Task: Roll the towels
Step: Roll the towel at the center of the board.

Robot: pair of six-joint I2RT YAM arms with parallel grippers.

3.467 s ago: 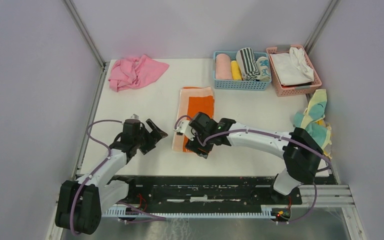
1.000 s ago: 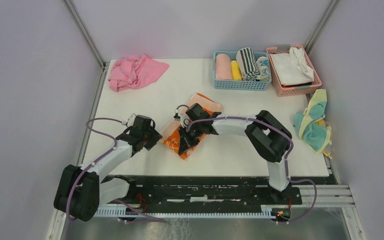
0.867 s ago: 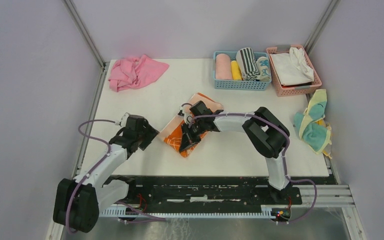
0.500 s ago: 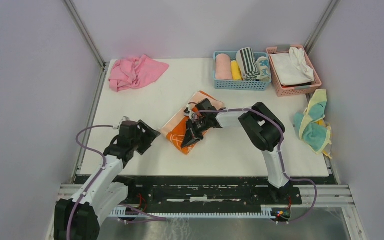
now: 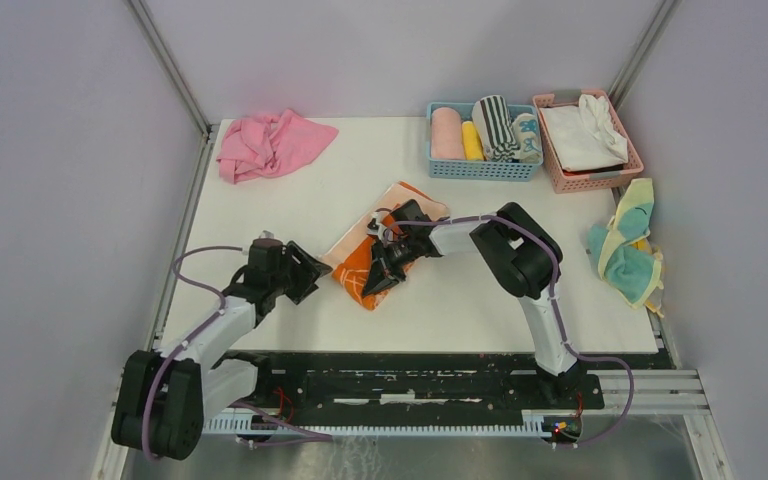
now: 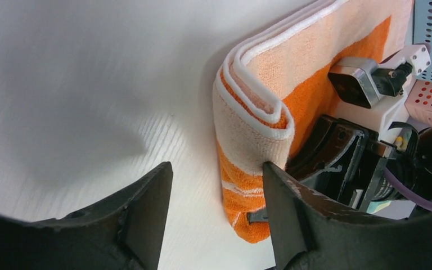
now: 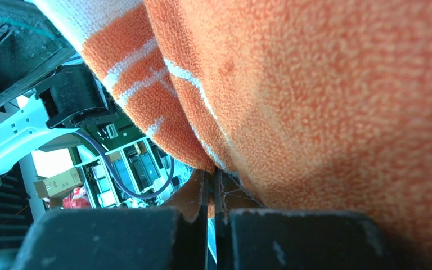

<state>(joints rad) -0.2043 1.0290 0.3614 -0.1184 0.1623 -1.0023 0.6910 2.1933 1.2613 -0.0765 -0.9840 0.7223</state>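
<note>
- A pink towel (image 5: 270, 143) lies crumpled at the far left corner of the white tabletop (image 5: 290, 200), well apart from both arms.
- The left tool (image 5: 300, 272) sits low over the near left part of the tabletop with its jaws apart and nothing between them. In the left wrist view, its two dark fingers (image 6: 146, 214) frame the folded end of the cloth just ahead.
- The orange towel (image 5: 348, 258) lies near the middle of the tabletop, turned on a diagonal. Its far end points toward the baskets and its near end toward the left arm. It is folded lengthwise into several layers with pale peach borders and white edging, and the stacked edges show at the end facing the left tool (image 6: 216, 169).
- The right tool (image 5: 375, 278) lies across the orange towel (image 7: 326, 84), with its arm bent back sharply at the elbow. Its jaws are pressed together, and a thin bit of orange cloth is pinched in the narrow slit between them.
- A blue basket (image 5: 485, 170) at the far edge holds rolled towels (image 5: 495, 125) side by side: peach, yellow, striped and pale teal.
- A pink basket (image 5: 558, 172) just beside it holds a white cloth (image 5: 580, 135).
- The teal-and-yellow towels (image 5: 627, 245) lie heaped at the right edge of the tabletop.
</note>
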